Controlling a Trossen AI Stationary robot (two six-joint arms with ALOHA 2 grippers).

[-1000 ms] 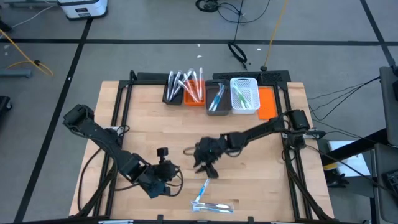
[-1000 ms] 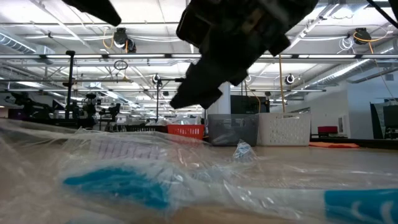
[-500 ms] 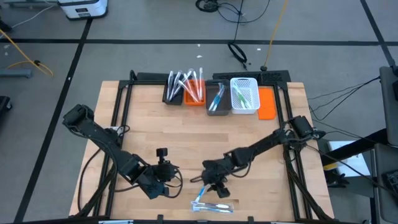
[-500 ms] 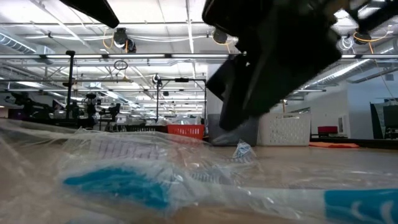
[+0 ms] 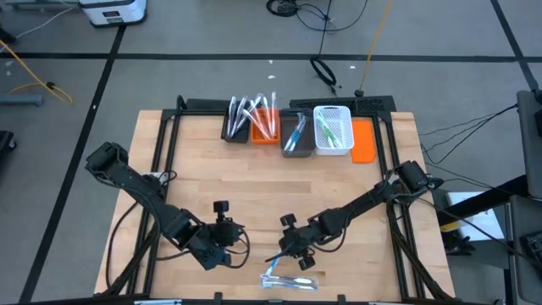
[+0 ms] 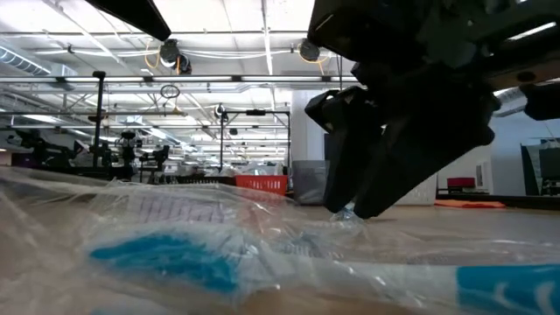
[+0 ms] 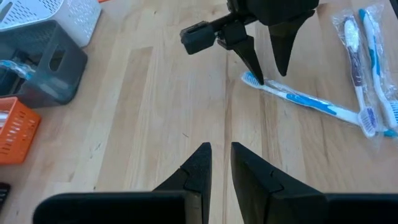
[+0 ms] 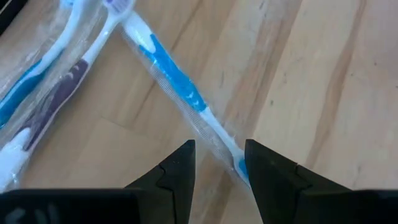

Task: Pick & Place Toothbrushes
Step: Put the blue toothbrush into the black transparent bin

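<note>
Pale wood table (image 5: pixel 203 161) — hall of ceiling lights

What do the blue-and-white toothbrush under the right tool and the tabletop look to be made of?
Toothbrush: smooth plastic, apparently in a clear crinkled film wrapper that catches glare. Tabletop: light wood planks with visible grain and seams, matte finish, probably butcher block.
</note>
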